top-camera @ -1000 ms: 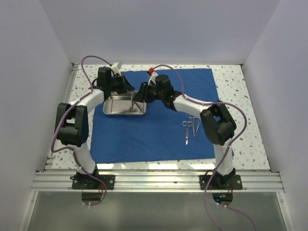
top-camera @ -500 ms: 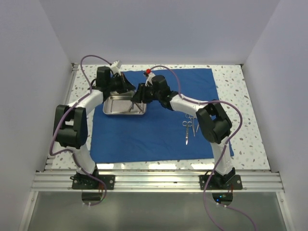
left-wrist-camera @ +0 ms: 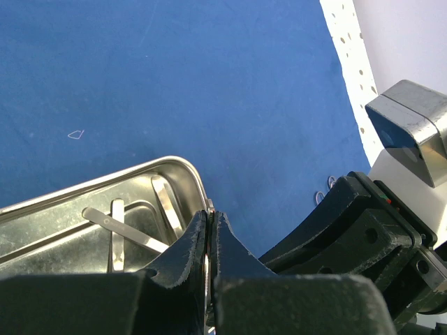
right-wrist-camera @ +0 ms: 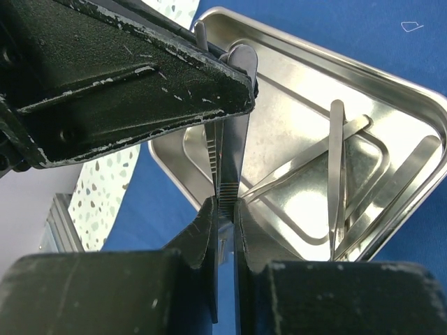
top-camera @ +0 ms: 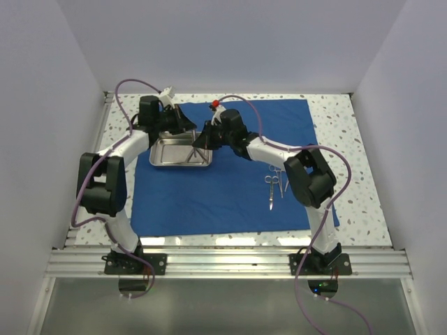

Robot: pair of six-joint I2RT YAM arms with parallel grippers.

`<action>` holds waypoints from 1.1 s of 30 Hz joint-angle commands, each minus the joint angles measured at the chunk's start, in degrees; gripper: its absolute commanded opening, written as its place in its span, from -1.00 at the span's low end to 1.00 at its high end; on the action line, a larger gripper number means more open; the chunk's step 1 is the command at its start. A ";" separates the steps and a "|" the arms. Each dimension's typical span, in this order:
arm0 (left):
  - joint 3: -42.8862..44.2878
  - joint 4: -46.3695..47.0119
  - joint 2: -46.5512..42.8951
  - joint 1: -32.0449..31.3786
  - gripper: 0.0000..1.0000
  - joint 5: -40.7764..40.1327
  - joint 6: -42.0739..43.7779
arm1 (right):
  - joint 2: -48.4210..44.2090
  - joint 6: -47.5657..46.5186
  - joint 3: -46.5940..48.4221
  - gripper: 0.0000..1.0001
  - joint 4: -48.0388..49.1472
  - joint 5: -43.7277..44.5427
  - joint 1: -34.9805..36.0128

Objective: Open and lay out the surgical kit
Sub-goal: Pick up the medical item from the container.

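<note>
The royal-blue cloth (top-camera: 223, 199) lies spread on the table with the steel tray (top-camera: 162, 162) on its far left part. My left gripper (top-camera: 180, 130) is at the tray's far edge. In the left wrist view it (left-wrist-camera: 210, 218) is shut on the upper end of a pair of tweezers above the tray (left-wrist-camera: 143, 169). My right gripper (top-camera: 198, 144) hangs over the tray's right side. In the right wrist view it (right-wrist-camera: 225, 207) is shut on the ridged grip of the same tweezers (right-wrist-camera: 235, 132), which hang from my left gripper over the tray (right-wrist-camera: 328, 47). More tweezers (right-wrist-camera: 336, 167) lie in the tray.
Ring-handled scissors and forceps (top-camera: 274, 183) lie side by side on the cloth's right part, beside my right arm's elbow. The left gripper's body (right-wrist-camera: 126, 77) sits close above the held tweezers. Speckled tabletop (top-camera: 363, 202) borders the cloth, with white walls around.
My right gripper moved slightly left over the tray and closed its jaws on the tweezers. The left gripper stayed shut on the tweezers above the tray.
</note>
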 commanded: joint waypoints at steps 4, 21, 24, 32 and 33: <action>0.21 1.42 -1.88 0.19 -1.00 -2.43 0.43 | -0.42 -0.83 0.82 -1.00 1.53 0.04 0.12; 2.59 -10.36 -3.02 0.01 0.22 -25.55 4.21 | -1.39 -0.84 -0.41 -1.00 1.44 -0.32 0.12; 2.24 -10.37 -3.46 0.01 0.22 -26.62 4.12 | -1.39 -0.92 -0.41 -1.00 1.27 -0.23 0.21; -0.57 -8.44 -7.14 0.01 0.22 -32.32 2.72 | -2.97 -1.19 -2.16 -1.00 1.44 0.64 0.21; -1.36 -7.91 -9.24 0.01 0.22 -33.46 2.02 | -3.50 -1.45 -2.51 -1.00 1.36 1.00 0.12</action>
